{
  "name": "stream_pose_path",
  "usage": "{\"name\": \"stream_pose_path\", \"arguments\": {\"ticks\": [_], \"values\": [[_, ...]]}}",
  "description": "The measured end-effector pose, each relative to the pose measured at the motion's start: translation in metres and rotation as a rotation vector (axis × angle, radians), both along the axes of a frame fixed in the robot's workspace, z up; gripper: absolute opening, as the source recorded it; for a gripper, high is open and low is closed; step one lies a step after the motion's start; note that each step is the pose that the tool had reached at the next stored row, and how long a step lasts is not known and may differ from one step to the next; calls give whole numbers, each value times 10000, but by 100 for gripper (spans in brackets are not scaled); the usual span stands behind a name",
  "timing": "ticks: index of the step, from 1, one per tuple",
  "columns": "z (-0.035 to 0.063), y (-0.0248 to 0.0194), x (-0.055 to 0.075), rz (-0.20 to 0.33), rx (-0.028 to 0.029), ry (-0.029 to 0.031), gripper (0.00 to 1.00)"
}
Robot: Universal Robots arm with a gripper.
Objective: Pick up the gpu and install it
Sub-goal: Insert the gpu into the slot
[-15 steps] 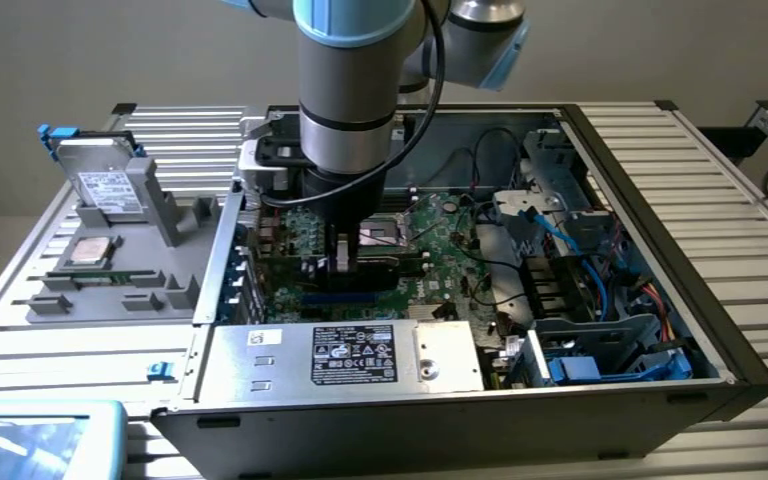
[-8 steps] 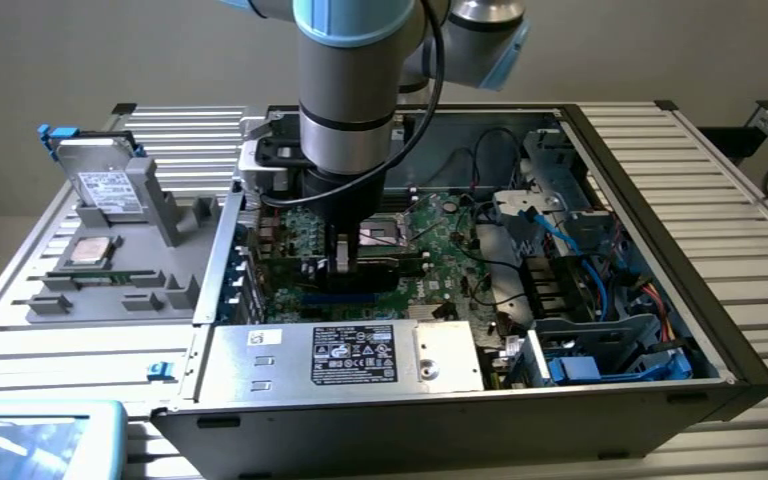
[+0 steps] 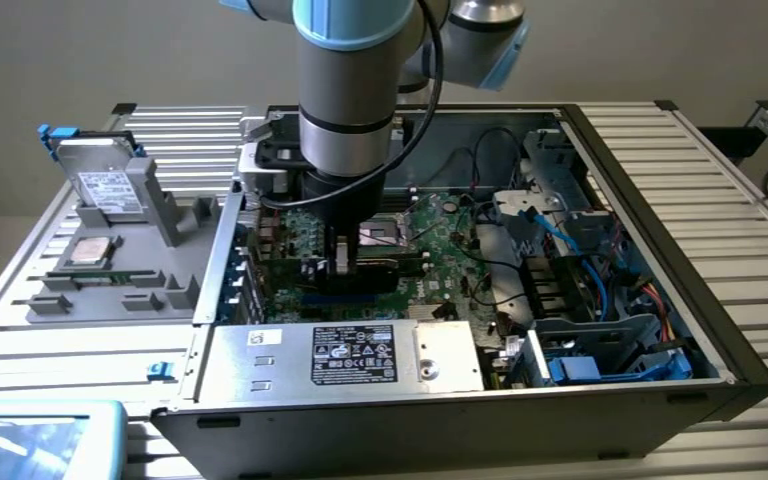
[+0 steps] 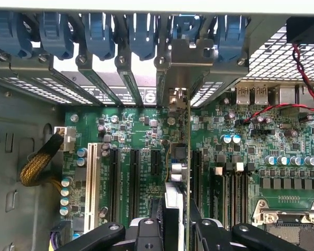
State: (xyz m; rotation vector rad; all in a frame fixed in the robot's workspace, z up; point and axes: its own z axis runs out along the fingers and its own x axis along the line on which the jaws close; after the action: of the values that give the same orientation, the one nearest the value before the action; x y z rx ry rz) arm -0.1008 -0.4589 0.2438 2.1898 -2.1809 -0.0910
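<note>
step in hand: judged to be the install stage. the thin green circuit-board gpu card (image 4: 188, 172) is already off its rest and held edge-on, upright, over the large green motherboard (image 4: 146, 157) inside the open grey metal computer case (image 3: 704, 330).
end effector: the black two-finger gripper (image 4: 174, 230) is clamped on the gpu card's upper edge; in the wrist view one finger stands on each side of the card.
gpu location: in the exterior view the card (image 3: 344, 262) hangs below the grey and pale blue robot arm (image 3: 351, 90), inside the case, towards the exterior view's left, near the rear wall with the slot covers.
long axis: runs along the long black expansion slots (image 4: 133, 178), from the gripper out to the rear wall of the case.
pointing: the silver metal end bracket (image 4: 177, 78) leads, standing among the blue plastic slot clips (image 4: 141, 31) at the rear wall; the contact edge faces down to the board.
seating: cannot tell whether the card's lower edge is in a slot or just above one; the edge is hidden behind the card itself.
next move calls for: as a judgement, the card kept vertical and in line with one slot, the bracket in its rear opening, and an even push straight down.
risk: a tilt would likely jam the card's edge.
</note>
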Motion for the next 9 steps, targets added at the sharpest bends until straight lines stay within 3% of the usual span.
{"name": "stream_pose_path", "arguments": {"ticks": [9], "values": [[0, 0, -14, 0, -7, 0, 29]]}}
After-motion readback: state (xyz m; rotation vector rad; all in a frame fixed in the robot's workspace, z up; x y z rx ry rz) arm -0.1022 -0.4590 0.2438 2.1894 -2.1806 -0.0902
